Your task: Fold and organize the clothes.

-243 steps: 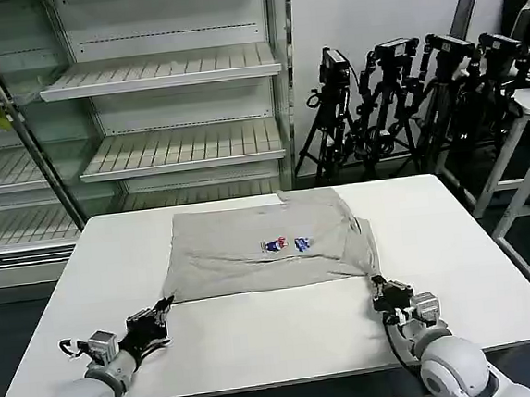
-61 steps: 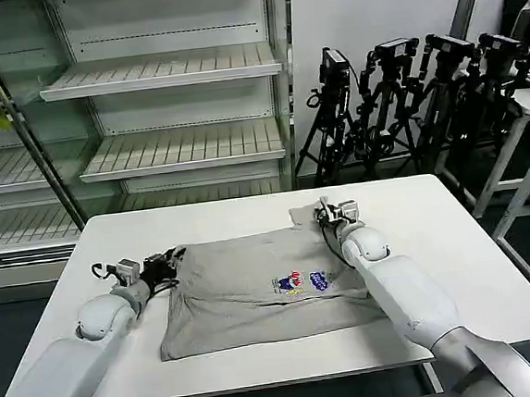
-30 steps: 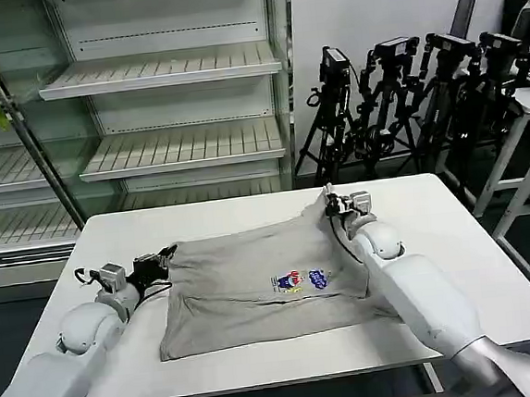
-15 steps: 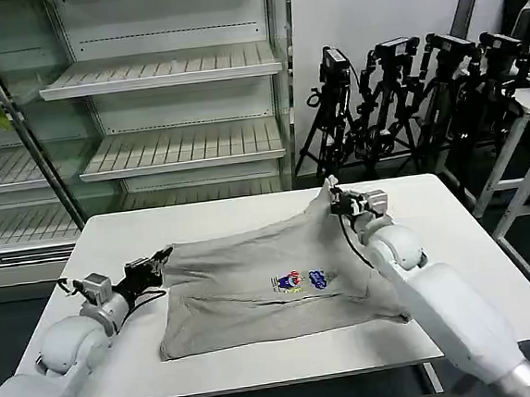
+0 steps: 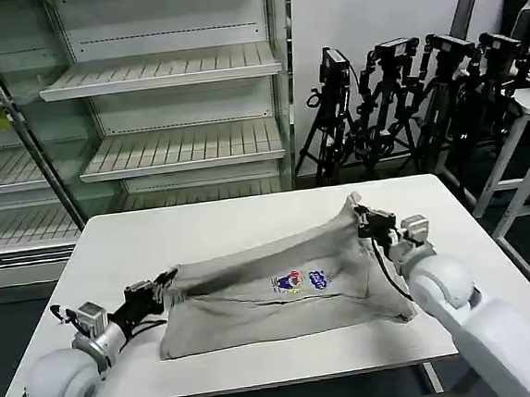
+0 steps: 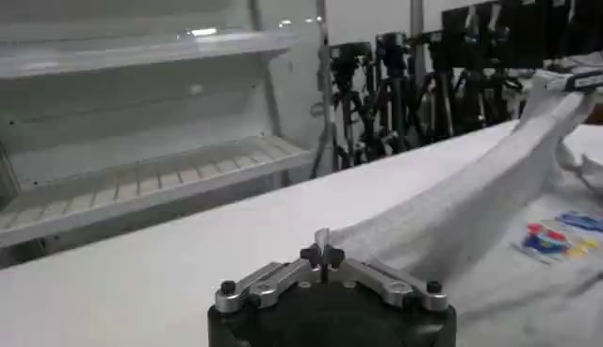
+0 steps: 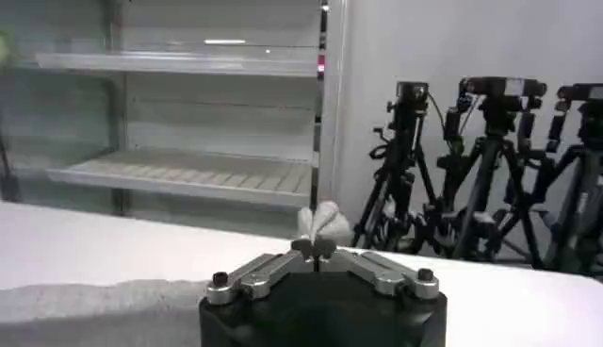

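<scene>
The grey T-shirt [image 5: 282, 290] lies in the middle of the white table [image 5: 248, 220], with its little colour print [image 5: 298, 279] facing up. Its far edge is lifted off the table and pulled tight like a rope between the two grippers.

The left gripper [image 5: 161, 286] is at about nine o'clock from the print, lifted well off the table. In the left wrist view its fingers are pinched tight on a corner of the cloth [image 6: 323, 247]. The right gripper [image 5: 359, 211] is at about two o'clock from the print and sits higher up. In the right wrist view its fingertips are squeezed on a small bunch of cloth [image 7: 320, 226]. How much cloth each one holds is hard to see, so the hold may be thin.

The step looks like folding the far edge over toward the near edge. To do it well, both grippers should move together toward six o'clock at the same speed. They should keep the edge tight and level. Then lay it down flat so the edges match, and only then let go. Pulling too hard could drag the whole shirt across the table.
</scene>
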Tool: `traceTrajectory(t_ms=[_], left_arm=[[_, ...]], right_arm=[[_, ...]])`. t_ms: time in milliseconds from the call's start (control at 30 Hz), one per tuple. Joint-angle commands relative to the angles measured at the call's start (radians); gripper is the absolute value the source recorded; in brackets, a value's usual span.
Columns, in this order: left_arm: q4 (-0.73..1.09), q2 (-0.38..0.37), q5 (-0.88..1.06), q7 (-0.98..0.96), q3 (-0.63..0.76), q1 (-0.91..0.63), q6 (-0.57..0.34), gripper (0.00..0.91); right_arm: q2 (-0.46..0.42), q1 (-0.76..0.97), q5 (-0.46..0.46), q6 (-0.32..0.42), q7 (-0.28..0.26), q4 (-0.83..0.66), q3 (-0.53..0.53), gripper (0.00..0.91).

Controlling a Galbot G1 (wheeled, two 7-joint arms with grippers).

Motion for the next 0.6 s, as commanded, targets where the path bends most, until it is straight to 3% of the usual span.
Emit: traceTrajectory(t_ms=[33, 433, 467, 500, 533, 600], left_arm=[[-0.053, 0.009, 0.015, 0.000, -0.028, 0.113, -0.005, 0.040], [-0.067, 0.025, 0.007, 0.000, -0.050, 0.123, -0.015, 0.040], [-0.074, 0.027, 0.007, 0.001, -0.055, 0.133, -0.015, 0.040], [-0.077, 0.028, 0.007, 0.001, -0.057, 0.137, -0.015, 0.040], [-0.083, 0.029, 0.007, 0.002, -0.060, 0.146, -0.015, 0.040], [-0.087, 0.030, 0.007, 0.003, -0.060, 0.153, -0.014, 0.040]], right_arm=[[-0.087, -0.197, -0.004, -0.002, 0.005, 0.119, 0.056, 0.000], [-0.025, -0.189, -0.081, 0.007, 0.009, 0.045, -0.018, 0.000], [-0.021, -0.187, -0.082, 0.007, 0.009, 0.037, -0.021, 0.071], [-0.019, -0.186, -0.084, 0.006, 0.009, 0.033, -0.022, 0.292], [-0.018, -0.186, -0.090, 0.006, 0.009, 0.028, -0.025, 0.907], [-0.019, -0.186, -0.092, 0.001, 0.012, 0.025, -0.026, 0.907]])
